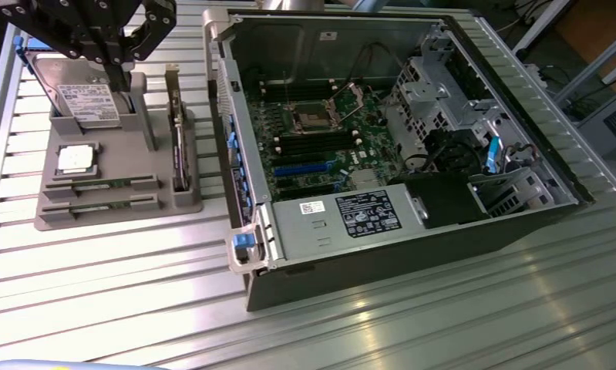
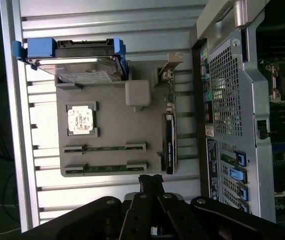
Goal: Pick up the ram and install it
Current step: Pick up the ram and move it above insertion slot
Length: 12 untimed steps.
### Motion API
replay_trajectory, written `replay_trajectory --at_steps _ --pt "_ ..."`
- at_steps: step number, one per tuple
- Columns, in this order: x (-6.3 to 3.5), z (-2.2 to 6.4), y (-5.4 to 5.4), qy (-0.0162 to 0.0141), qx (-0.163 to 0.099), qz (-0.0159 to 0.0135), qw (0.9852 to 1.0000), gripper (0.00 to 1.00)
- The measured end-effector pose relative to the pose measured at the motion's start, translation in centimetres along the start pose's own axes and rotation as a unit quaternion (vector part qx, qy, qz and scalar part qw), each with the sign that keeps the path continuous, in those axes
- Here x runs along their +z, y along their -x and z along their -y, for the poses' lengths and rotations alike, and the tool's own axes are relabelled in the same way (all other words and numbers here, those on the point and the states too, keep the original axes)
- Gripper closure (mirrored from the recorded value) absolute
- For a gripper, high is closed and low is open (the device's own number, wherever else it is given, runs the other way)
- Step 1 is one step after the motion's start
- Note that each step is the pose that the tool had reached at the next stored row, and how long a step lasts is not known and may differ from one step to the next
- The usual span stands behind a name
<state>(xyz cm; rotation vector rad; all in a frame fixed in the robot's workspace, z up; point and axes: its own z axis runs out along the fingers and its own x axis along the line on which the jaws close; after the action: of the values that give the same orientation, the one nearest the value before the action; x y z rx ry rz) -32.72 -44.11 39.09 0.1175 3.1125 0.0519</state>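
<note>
Ram (image 1: 100, 183) lies as two green sticks in parallel slots of the gray holder (image 1: 132, 163), untouched. A slatted metal counter (image 1: 390, 331) carries the open computer case (image 1: 411, 258). Just beside the case, on the exterior view's left, is the holder with an upright hard drive (image 1: 82, 96), an expansion card (image 1: 179, 146) and a processor (image 1: 76, 158). The gripper (image 1: 117, 75) hangs clenched and empty above the holder, near the hard drive.
</note>
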Motion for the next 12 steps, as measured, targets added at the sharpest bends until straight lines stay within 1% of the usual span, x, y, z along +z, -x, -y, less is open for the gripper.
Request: replay_trajectory --at_steps 2,4,8,10,11,12 --pt "0.0 0.0 0.0 0.0001 -0.002 0.0 1.0 0.9" --pt "0.0 0.0 0.0 0.0003 -0.012 -0.0004 0.9999 0.9" --pt "0.0 0.0 0.0 0.001 -0.045 -0.0015 0.999 0.9" --pt "0.0 0.0 0.0 0.0014 -0.065 -0.0022 0.9979 0.9" --pt "0.0 0.0 0.0 0.0021 -0.09 -0.003 0.9959 0.9" --pt "0.0 0.0 0.0 0.0025 -0.106 -0.0036 0.9943 0.9"
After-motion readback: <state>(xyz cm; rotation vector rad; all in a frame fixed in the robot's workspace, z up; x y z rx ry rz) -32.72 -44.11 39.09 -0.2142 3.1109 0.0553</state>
